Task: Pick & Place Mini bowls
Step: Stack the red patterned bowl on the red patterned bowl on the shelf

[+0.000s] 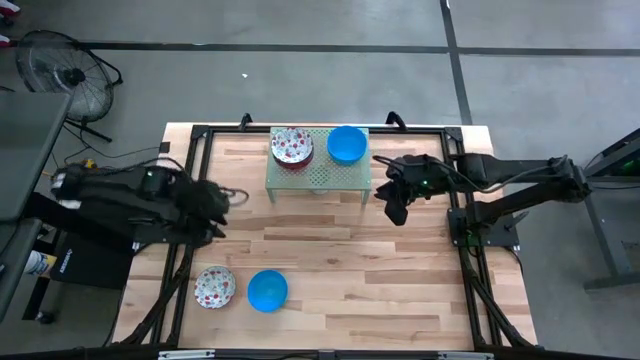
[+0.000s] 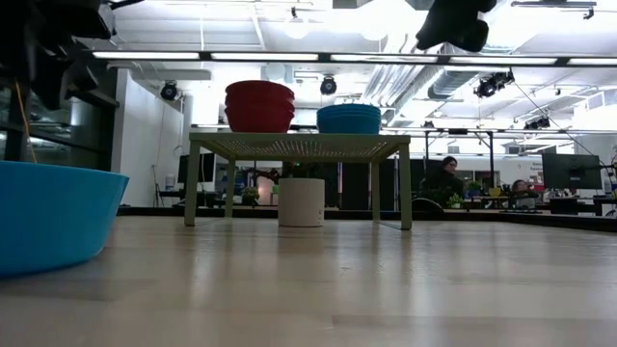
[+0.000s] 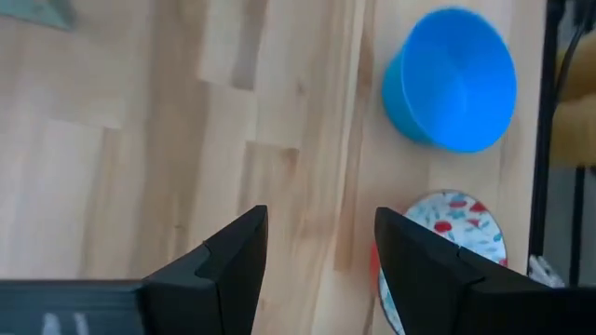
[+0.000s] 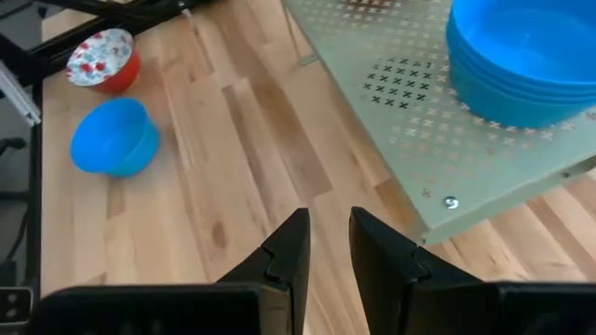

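Pale green perforated metal rack (image 1: 318, 178): carries stacked floral bowls (image 1: 291, 146) and stacked blue bowls (image 1: 346, 144). Near table edge: one floral-speckled bowl (image 1: 214, 287) beside one solid blue bowl (image 1: 267, 291), probably awaiting collection. Left gripper (image 3: 317, 244): fingers partway apart, empty, above them. Right gripper (image 4: 328, 244): fingers narrowly parted, empty, beside rack.

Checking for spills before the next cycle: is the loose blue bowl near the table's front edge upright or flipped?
Upright. The blue bowl shows its open hollow to the overhead camera, and the left wrist view looks into its empty inside.

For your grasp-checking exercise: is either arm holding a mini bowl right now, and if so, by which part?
Nothing is held. The left gripper and right gripper both show bare table between their jaws.
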`<state>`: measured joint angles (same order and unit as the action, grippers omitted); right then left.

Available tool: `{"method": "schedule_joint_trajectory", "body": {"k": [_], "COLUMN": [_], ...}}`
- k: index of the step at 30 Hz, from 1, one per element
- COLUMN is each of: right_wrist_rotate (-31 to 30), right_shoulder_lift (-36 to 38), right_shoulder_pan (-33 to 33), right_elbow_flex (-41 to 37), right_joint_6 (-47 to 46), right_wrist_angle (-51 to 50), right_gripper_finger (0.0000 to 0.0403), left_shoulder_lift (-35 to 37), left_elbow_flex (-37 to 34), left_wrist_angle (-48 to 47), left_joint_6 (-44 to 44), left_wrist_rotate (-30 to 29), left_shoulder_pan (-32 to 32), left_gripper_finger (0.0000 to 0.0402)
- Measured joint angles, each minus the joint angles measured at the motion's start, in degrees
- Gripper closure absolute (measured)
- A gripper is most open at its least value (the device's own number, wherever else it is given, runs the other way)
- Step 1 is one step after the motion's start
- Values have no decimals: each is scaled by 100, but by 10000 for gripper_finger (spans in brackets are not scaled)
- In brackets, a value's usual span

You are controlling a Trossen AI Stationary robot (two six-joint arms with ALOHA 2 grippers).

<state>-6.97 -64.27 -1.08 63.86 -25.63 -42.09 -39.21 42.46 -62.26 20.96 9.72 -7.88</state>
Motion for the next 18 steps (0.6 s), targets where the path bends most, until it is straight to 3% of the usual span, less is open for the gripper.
{"method": "schedule_joint_trajectory", "body": {"k": [10, 18], "right_wrist_rotate": [4, 1], "right_shoulder_lift": [0, 0], "right_shoulder_pan": [-526, -733], "right_elbow_flex": [0, 0], "right_joint_6": [4, 11], "right_wrist_angle": [0, 2], "right_gripper_finger": [336, 336], "left_shoulder_lift": [-1036, -1352], "left_elbow_flex": [0, 0], "left_wrist_angle": [258, 277], "left_joint_6": [1402, 2511], "left_wrist_rotate": [-491, -842], "left_shoulder_pan": [-2416, -3525], "left_gripper_finger": [207, 207]}}
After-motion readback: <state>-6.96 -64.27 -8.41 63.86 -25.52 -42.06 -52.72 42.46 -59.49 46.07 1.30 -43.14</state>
